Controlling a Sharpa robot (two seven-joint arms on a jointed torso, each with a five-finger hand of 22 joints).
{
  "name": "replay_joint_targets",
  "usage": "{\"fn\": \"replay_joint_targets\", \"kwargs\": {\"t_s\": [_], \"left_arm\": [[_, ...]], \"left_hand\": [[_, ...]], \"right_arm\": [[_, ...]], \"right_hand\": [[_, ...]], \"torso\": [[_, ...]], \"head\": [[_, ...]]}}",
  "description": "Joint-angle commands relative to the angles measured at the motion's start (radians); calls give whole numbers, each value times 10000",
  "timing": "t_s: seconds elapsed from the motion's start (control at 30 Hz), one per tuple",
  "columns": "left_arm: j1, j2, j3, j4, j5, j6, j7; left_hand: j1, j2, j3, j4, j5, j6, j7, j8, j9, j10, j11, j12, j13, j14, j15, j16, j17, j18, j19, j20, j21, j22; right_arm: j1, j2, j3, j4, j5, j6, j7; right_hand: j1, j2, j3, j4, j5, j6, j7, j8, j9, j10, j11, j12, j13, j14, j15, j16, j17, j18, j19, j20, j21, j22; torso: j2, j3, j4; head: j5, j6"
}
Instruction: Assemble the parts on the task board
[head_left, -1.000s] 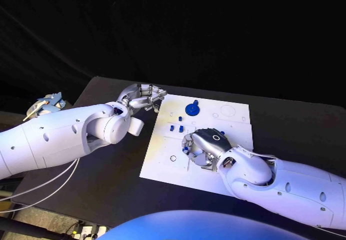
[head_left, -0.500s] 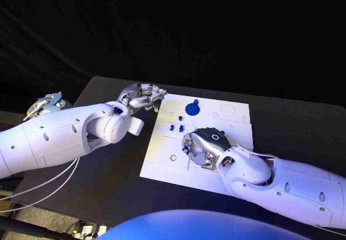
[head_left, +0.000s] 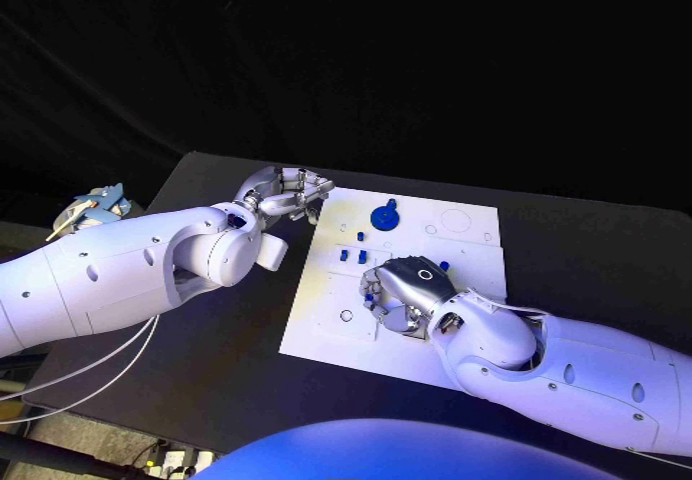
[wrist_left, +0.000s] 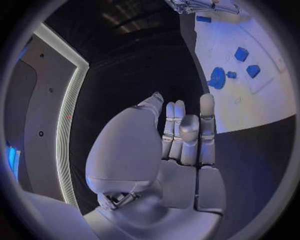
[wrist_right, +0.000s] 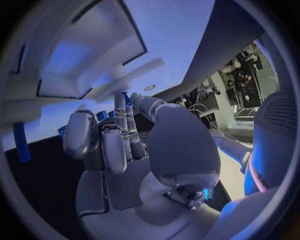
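Black table (head_left: 606, 250), bearing one white task board (head_left: 325, 335) at its middle. Right hand (head_left: 408, 297): hovers palm down over the board's middle, fingers curled under toward the robot; small blue parts (head_left: 372, 298) sit touching the fingertips on the side facing the left arm, but whether any piece is actually pinched cannot be told. In the right wrist view the same hand (wrist_right: 134, 150) has its fingers (wrist_right: 111, 150) bent close together, with a sliver of blue between them; grasp not confirmed. Round blue part (head_left: 384, 216): on the board beyond the right hand, toward the far edge, well apart from its knuckles. Pair of small blue blocks (head_left: 353, 257): between the round part and the right hand, just beyond the hand's far side. Single small blue peg (head_left: 361, 237): between the blocks and the round part. Left hand (head_left: 286, 193): off the board, just beside its far corner on the left arm's side, above the table, holding nothing. In the left wrist view this hand (wrist_left: 178, 145) has one finger bent in and the others nearly straight, released, with the board (wrist_left: 250, 107), the round part (wrist_left: 217, 78) and the two blocks (wrist_left: 247, 62) lying beyond the fingertips.
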Motion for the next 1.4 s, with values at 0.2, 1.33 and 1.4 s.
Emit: {"fn": "replay_joint_targets", "kwargs": {"t_s": [0.2, 1.33, 1.4], "left_arm": [[14, 15, 8, 36, 44, 115, -5], [14, -8, 7, 17, 44, 181, -31], [14, -14, 7, 9, 44, 189, -15]], "left_hand": [[-84, -30, 79, -2, -7, -73, 29, -57, -12, -90, -1, 8, -15, -46, 23, -5, 12, 126, -41, 43, -63, -16], [-107, -30, 89, 2, -9, -87, 38, -58, -24, -113, 7, 25, -24, -28, 30, 14, 54, 129, -30, 53, -70, -21], [-114, -34, 86, 4, -10, -89, 40, -58, -25, -116, 9, 27, -25, -35, 31, 11, 38, 129, -29, 54, -71, -21]], "right_arm": [[-32, 70, -31, -86, -132, 766, -275], [142, -934, 23, 731, -76, -1044, -43], [273, -1171, 46, 909, 100, -1053, -4]], "right_hand": [[65, -57, -5, 39, 47, 13, 22, 6, 10, 47, -12, -83, -10, 333, -37, -60, -36, -128, -21, 10, -162, 237], [-197, -900, -382, 283, -129, -1220, 283, -960, -336, -708, 245, -328, 15, 130, 185, -360, -457, 92, -547, 215, -1369, -383], [-209, -914, -402, 301, -132, -1191, 279, -948, -330, -711, 246, -317, 19, 142, 185, -348, -426, 89, -538, 215, -1364, -378]], "torso": [[-2, -1, 4], [-19, 19, -37], [-21, 18, -36]], "head": [[1, -5], [-132, 132], [-188, 179]]}}
